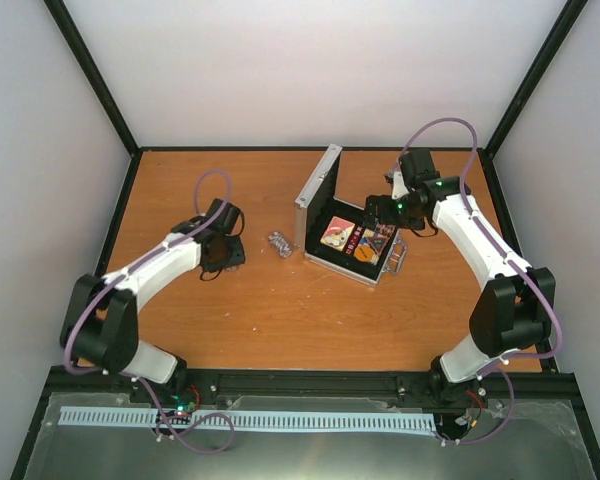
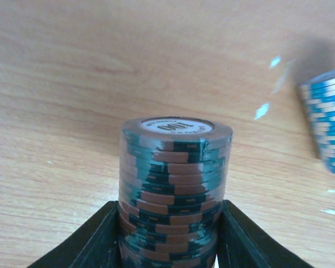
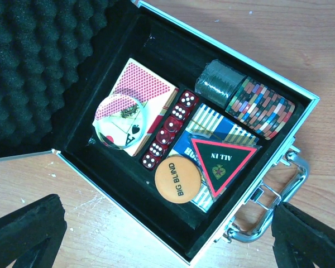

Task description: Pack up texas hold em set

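Table: an orange-brown wooden top [image 1: 240, 310] between white walls and a black frame.

Left pincer [image 2: 170, 245]: I have it closed on a stack of green-and-brown striped poker chips [image 2: 173, 167]. A black finger [image 2: 95, 243] presses each side of the stack's lower part. The stack is held upright above the table, left of the middle, with a white label on its top chip.

Off to one side, apart from the held stack, is a stack of blue-and-white striped chips [image 2: 326, 123]. The wrist view cuts it off at the edge, but the top view shows it lying on its side.

Right pincer [image 3: 167, 234]: jaws spread wide and gripping nothing. It hangs over the small square silver metal case [image 3: 123, 206].

The case lies open right of the table's middle, nearer the far edge. Its lid of black egg-crate foam [image 3: 33, 67] is raised, and a chrome handle [image 3: 273, 195] sits on the outer wall.

Inside the case:
- A red-backed card deck [image 3: 151, 86] with a clear round disc [image 3: 120, 120] lying on it.
- A row of small red dice [image 3: 167, 131] between that deck and a blue-and-yellow striped deck [image 3: 223, 125].
- A dark red-edged triangle [image 3: 223, 162] lying on the striped deck.
- An orange disc marked BIG BLIND [image 3: 176, 178] touching the triangle.
- A dark green chip stack [image 3: 215, 81] and a multicoloured chip stack [image 3: 262, 109] lying on their sides along one wall.
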Robot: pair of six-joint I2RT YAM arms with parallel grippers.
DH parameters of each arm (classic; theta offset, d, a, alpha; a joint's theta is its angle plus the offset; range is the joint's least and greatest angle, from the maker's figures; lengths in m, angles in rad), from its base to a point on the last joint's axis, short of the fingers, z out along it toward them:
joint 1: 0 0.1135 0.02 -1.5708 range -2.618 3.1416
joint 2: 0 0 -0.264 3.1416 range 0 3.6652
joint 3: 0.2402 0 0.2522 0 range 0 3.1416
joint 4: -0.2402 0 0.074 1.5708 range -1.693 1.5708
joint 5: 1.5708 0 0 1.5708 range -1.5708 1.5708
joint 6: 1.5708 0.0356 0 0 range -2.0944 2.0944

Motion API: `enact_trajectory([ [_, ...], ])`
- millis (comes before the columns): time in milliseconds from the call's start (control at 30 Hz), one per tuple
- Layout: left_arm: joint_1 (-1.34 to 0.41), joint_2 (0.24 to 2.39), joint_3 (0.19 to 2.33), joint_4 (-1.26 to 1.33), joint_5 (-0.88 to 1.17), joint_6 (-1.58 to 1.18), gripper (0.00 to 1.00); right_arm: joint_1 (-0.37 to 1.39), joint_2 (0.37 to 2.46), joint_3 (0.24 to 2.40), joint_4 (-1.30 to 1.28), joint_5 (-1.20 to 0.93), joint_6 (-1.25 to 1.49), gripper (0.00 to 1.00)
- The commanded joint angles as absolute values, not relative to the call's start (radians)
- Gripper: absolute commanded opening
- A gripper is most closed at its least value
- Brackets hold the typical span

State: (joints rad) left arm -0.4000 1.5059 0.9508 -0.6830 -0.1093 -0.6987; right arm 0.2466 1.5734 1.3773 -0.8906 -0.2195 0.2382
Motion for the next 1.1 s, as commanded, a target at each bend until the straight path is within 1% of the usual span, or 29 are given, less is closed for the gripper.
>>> enact_trajectory([
  [0, -0.399, 1.321, 0.968, -0.628, -0.098, -0.591, 0.21, 0.244, 1.561, 1.411, -0.899, -0.225, 0.199, 1.00],
  [100, -0.418, 1.229, 0.958, -0.579, -0.002, -0.501, 0.22, 0.244, 1.560, 1.429, -0.907, -0.224, 0.187, 1.00],
  [200, -0.496, 1.166, 0.976, -0.554, 0.056, -0.426, 0.21, 0.245, 1.552, 1.454, -0.923, -0.222, 0.181, 1.00],
  [300, -0.592, 1.162, 1.019, -0.565, 0.098, -0.394, 0.19, 0.244, 1.540, 1.485, -0.950, -0.239, 0.186, 1.00],
  [367, -0.665, 1.170, 1.054, -0.579, 0.088, -0.380, 0.19, 0.244, 1.529, 1.505, -0.973, -0.283, 0.196, 1.00],
  [533, -0.821, 1.207, 1.165, -0.630, 0.019, -0.360, 0.19, 0.244, 1.474, 1.521, -1.014, -0.493, 0.226, 1.00],
  [667, -0.886, 1.215, 1.210, -0.628, 0.021, -0.354, 0.19, 0.244, 1.427, 1.484, -1.014, -0.716, 0.271, 1.00],
  [700, -0.898, 1.218, 1.219, -0.626, 0.027, -0.352, 0.19, 0.245, 1.420, 1.467, -1.009, -0.775, 0.284, 0.98],
  [800, -0.912, 1.236, 1.240, -0.617, 0.054, -0.352, 0.19, 0.245, 1.395, 1.391, -0.963, -0.979, 0.351, 0.89],
  [833, -0.913, 1.240, 1.241, -0.604, 0.062, -0.357, 0.18, 0.255, 1.384, 1.372, -0.931, -1.036, 0.382, 0.89],
  [933, -0.913, 1.249, 1.244, -0.549, 0.110, -0.366, 0.18, 0.302, 1.357, 1.369, -0.880, -1.075, 0.438, 0.89],
  [1067, -0.914, 1.262, 1.258, -0.518, 0.125, -0.355, 0.19, 0.344, 1.370, 1.385, -0.918, -1.071, 0.419, 0.89],
])
